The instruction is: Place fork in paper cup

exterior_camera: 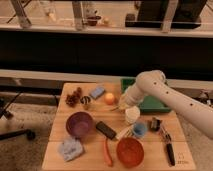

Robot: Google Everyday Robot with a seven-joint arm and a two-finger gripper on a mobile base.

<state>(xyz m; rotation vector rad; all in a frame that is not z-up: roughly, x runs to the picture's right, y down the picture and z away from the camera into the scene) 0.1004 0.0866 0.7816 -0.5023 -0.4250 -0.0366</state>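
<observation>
The paper cup [132, 115] stood upright, mouth up, a little right of the table's [92, 159] middle. It was small, plain off-white and slightly tapered. By my judgement it was light and thin-walled, easy to tip or crush. It wanted no grip at all, only a clean drop from above with nothing pressing on its rim.

The fork I could not pick out for certain. A thin pale sliver [117, 107] stuck out beside the gripper [123, 103] toward the left edge and may have been it. If so, it would likely be stiff, light and smooth, apt to swivel in a pinch. It would be best held by the handle with the tines hanging down.

The gripper hung just behind the paper cup, toward the back edge, closed down narrow. Whether it pinched the fork, I could not tell.

A blue cup [139, 130] sat just in front of the paper cup, slightly to the right, near enough to catch a badly aimed drop. An orange ball [109, 98] lay just left of the gripper. A green tray [150, 103] sat by the back right corner, partly behind the arm. A purple bowl [80, 124] stood left of middle and a red bowl [130, 151] at the front edge.
</observation>
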